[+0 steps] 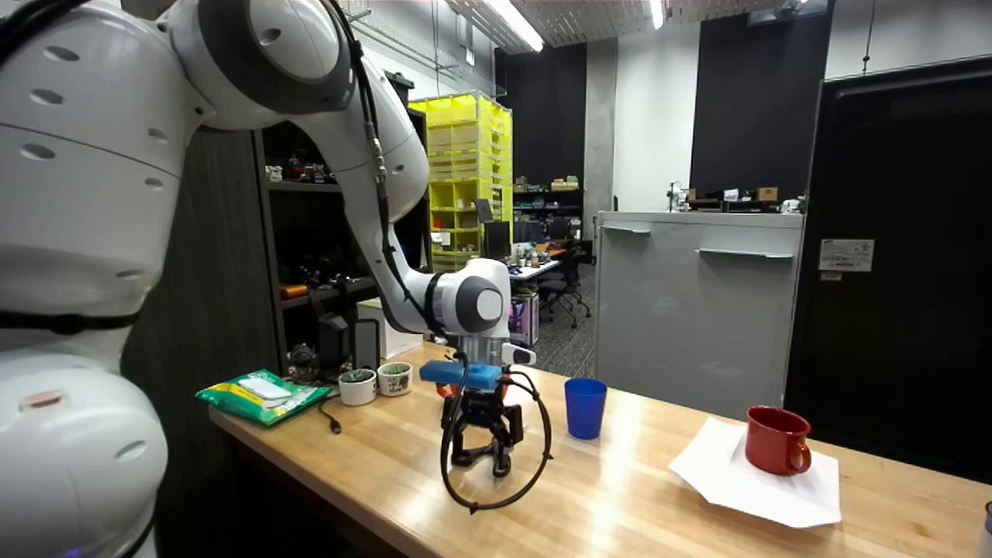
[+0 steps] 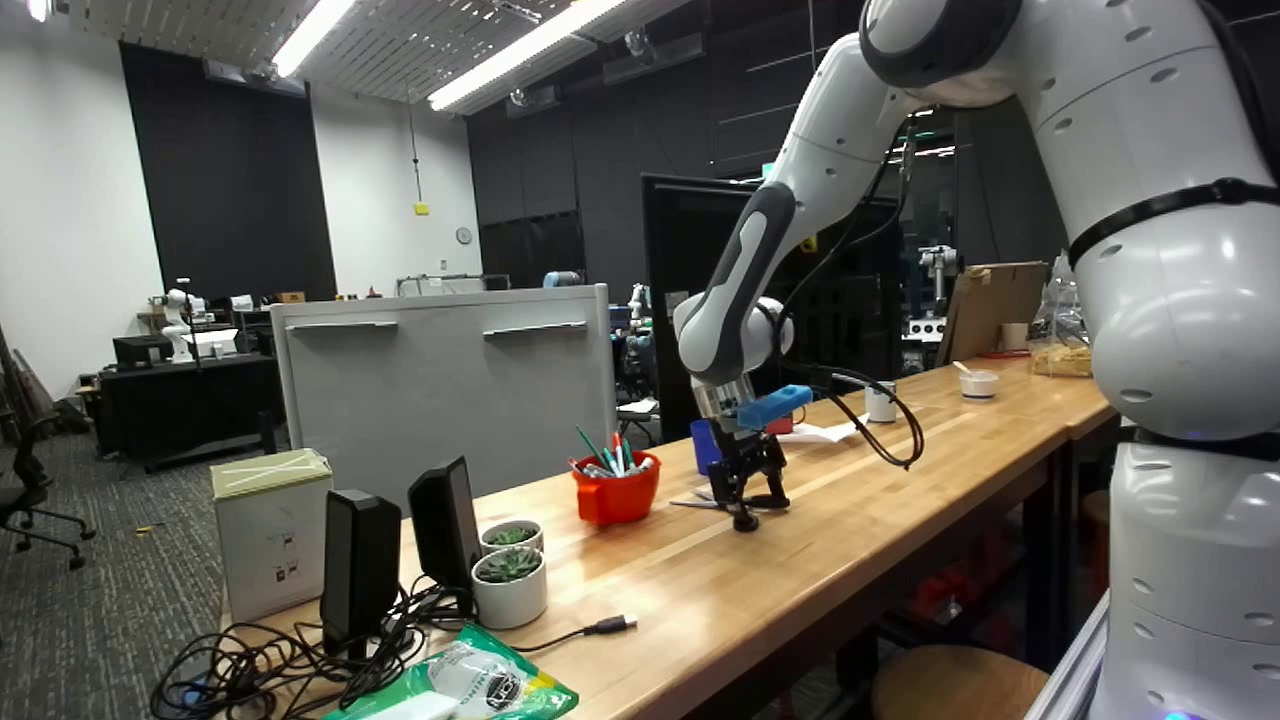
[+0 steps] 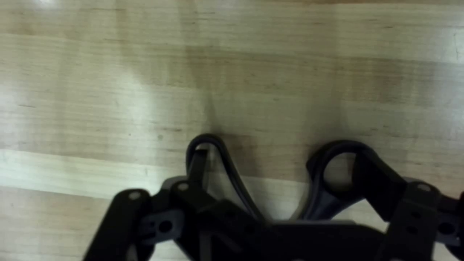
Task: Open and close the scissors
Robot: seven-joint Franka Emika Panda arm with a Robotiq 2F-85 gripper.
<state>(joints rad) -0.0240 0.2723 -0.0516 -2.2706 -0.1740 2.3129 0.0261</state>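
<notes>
Scissors (image 3: 319,204) were pretty near the blue cup (image 1: 585,408), gripper (image 1: 482,447) spread apart with 1 finger (image 3: 378,188) poked into each of the 2 loops, probably so it could push the handles apart and bring them back together without needing to regrip.

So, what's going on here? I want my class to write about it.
A robot arm is handling a pair of scissors down at the wooden table. Its jaws are spread apart, seemingly with one in each of the black loop handles, which also stand apart, so the scissors look open. A likely next step is closing them. A blue cup stands nearby in both exterior views.
</notes>
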